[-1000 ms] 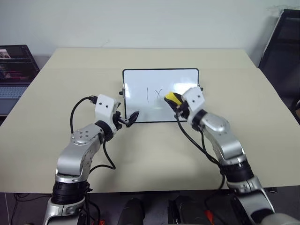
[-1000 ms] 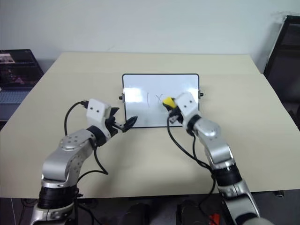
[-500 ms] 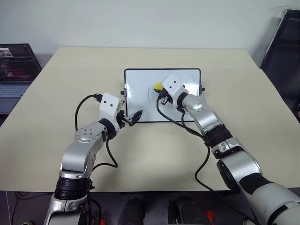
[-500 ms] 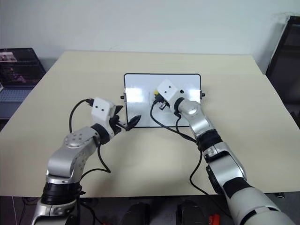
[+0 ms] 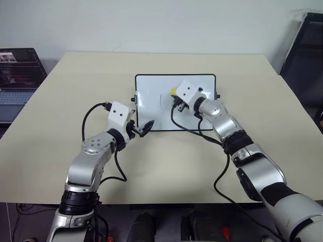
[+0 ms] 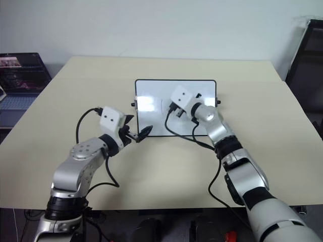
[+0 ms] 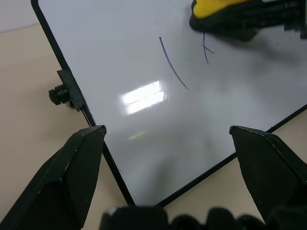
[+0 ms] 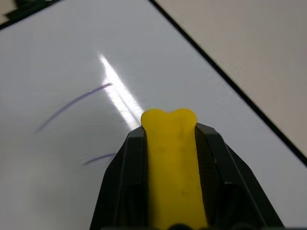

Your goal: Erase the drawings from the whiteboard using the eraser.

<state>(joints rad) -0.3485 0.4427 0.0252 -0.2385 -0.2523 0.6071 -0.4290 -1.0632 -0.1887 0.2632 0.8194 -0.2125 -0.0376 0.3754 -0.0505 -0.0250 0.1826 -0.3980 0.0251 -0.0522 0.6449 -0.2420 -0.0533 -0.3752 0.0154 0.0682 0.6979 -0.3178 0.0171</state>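
Note:
The whiteboard (image 5: 151,96) stands tilted in the middle of the table. My right gripper (image 5: 175,97) is shut on the yellow eraser (image 5: 173,91) and holds it against the board near its centre. The drawings are thin purple strokes: a long line (image 7: 173,67) and short marks (image 7: 206,50) right beside the eraser (image 7: 216,9). In the right wrist view, the eraser (image 8: 171,163) sits between the black fingers (image 8: 125,163), with the line (image 8: 72,106) and a short stroke (image 8: 98,158) to the left of it. My left gripper (image 5: 145,128) hovers open at the board's near left corner.
The beige table (image 5: 151,166) stretches wide on all sides of the board. A laptop (image 5: 17,70) stands off the table's left edge, and a black chair (image 5: 303,45) at the far right. Small black knobs (image 7: 60,94) stick out from the board's short sides.
My right arm has stretched forward and carried the eraser leftward over the board onto the small "x", leaving only short strokes beside it. The left gripper has stayed at the corner.

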